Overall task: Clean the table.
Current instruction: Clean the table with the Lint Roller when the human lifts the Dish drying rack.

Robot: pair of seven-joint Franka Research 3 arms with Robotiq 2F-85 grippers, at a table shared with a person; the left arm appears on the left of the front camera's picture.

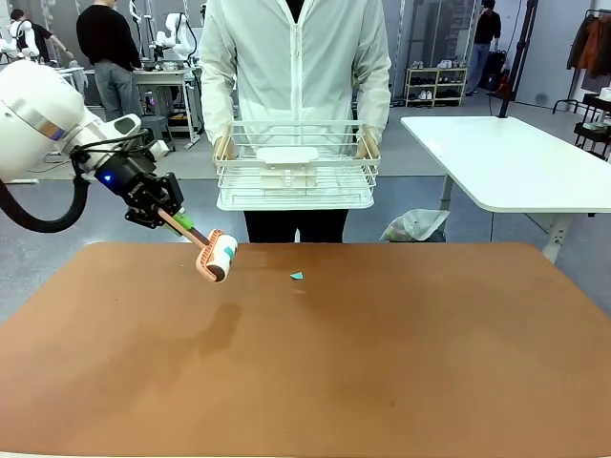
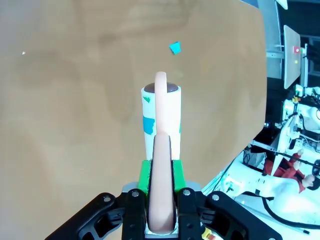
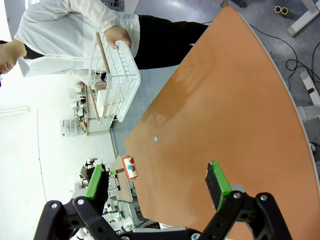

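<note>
Reddish-brown matte table (image 1: 382, 363) lies under both arms. Left gripper (image 1: 172, 218) clenches a peach-handled white lint roller (image 1: 217, 258) above it; right gripper (image 3: 156, 176) gapes empty. A skewed pass might flick the small teal scrap (image 1: 297, 276) off its far edge.

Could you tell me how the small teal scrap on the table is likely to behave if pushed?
The teal scrap looks tiny and flat, so probably very light and floppy. On the table it may skid rather than roll. Teal bits on the lint roller suggest it would stick to it.
</note>
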